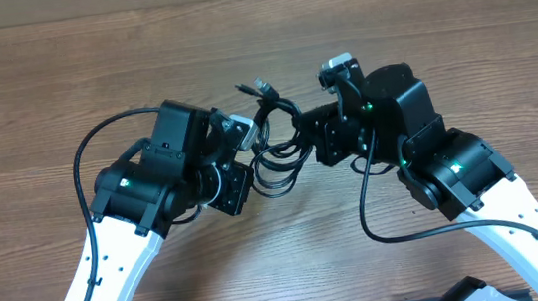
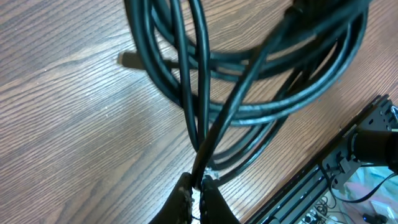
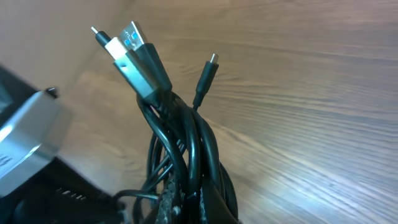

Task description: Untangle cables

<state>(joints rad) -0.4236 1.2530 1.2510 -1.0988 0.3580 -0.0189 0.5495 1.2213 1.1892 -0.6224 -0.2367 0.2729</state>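
L fingers (image 2: pixel 178 208), R fingers (image 3: pixel 166 203) pinching cables (image 1: pixel 275 146).

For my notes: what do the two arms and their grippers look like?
The left arm and right arm match: white lower links, boxy black joint housings with green lights, a thick black cable looping alongside each. The left gripper and right gripper have dark fingers.

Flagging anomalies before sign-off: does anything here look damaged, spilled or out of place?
Nothing stands out. The cables form one tangled coil, pinched by the left gripper and right gripper; the USB plug pokes up, no damage visible.
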